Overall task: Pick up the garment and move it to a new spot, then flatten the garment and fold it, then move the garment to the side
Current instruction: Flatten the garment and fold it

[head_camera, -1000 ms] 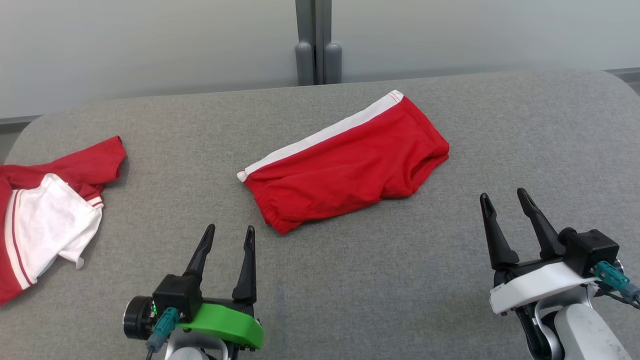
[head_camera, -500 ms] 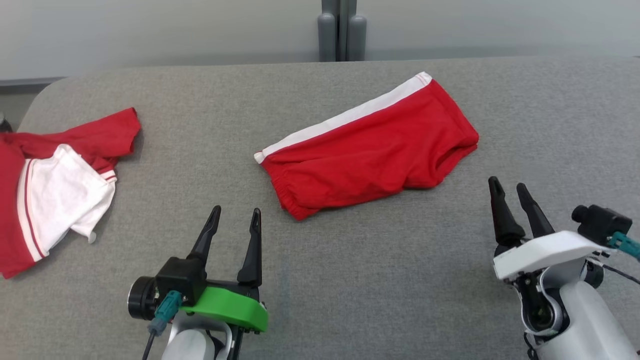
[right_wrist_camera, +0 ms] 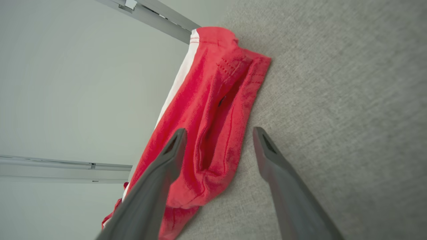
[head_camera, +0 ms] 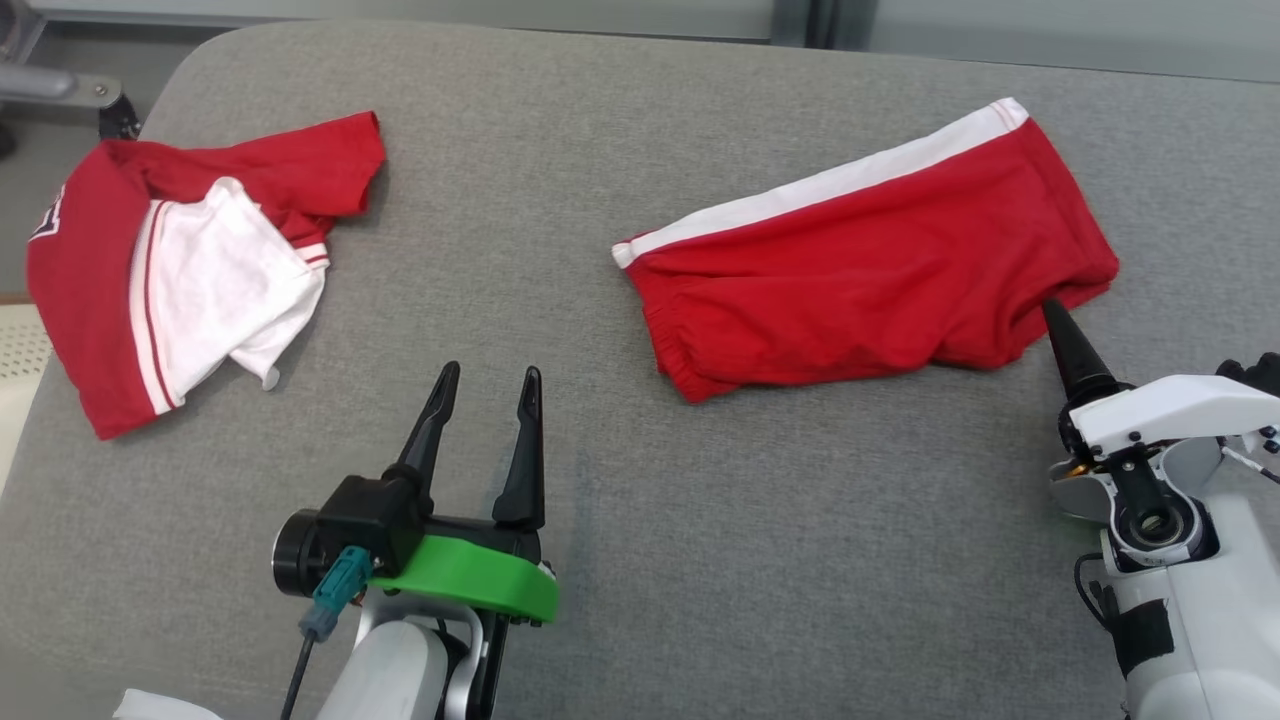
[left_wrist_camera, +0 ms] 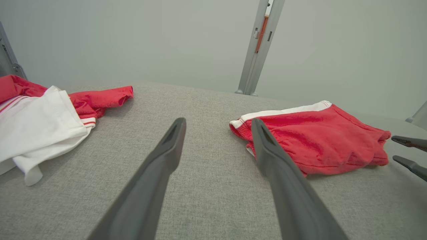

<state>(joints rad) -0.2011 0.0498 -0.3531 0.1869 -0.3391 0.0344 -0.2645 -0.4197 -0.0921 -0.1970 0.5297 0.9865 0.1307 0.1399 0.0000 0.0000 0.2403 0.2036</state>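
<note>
Shorts are lying limp & light on bench; I'm holding left end effector & right end effector open, reckoning leg hem nr right one is best pinch pt.

Table: grey woven cloth cover, matt, coarse-grained.
Red shorts: soft matt knit cloth, white band likewise.
Shirt: thin matt cloth.
Left claw, right claw: smooth dark matt plastic.
Green mount: smooth plastic, slight sheen.
</note>
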